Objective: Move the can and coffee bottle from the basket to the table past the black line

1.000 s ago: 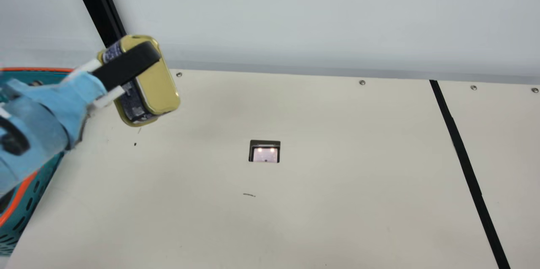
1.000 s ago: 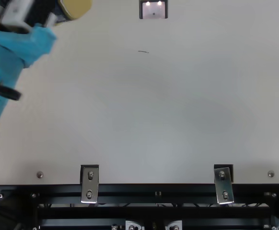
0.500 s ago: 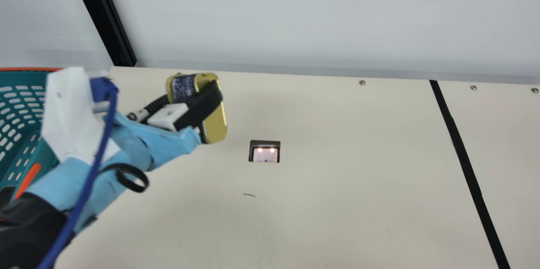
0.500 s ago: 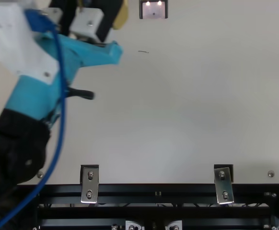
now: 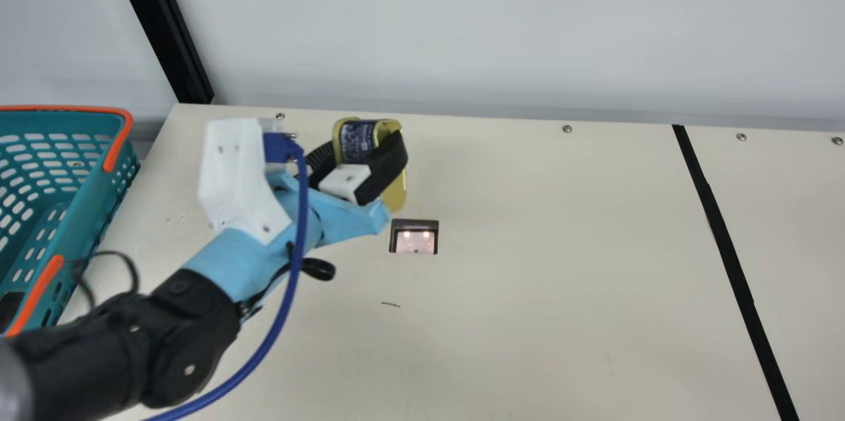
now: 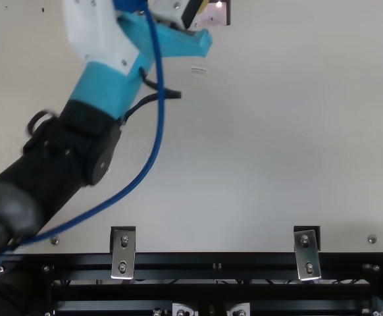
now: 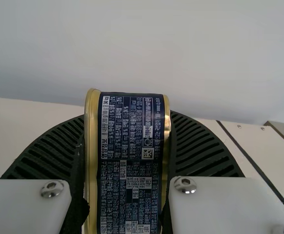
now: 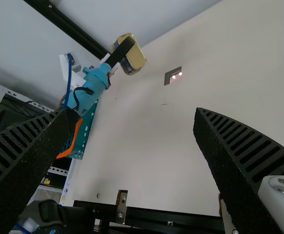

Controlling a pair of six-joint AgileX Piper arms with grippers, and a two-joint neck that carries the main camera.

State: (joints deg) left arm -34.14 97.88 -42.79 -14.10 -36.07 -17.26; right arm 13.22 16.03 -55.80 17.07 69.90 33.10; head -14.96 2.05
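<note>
Can (image 7: 130,161) in the grasp of the left pincer (image 5: 362,148), which is closed snugly to its width, hangs over the tabletop (image 5: 561,262) short of the black line (image 5: 723,246), needing a steady, high crossing before gentle lowering.

On our left we have the basket (image 5: 86,213), on our right the line (image 5: 727,243) on the table (image 5: 541,289), between them the hole (image 5: 414,242) and, in our left gripper (image 5: 363,147), the can (image 5: 357,136); behind is the wall (image 5: 462,25).
</note>
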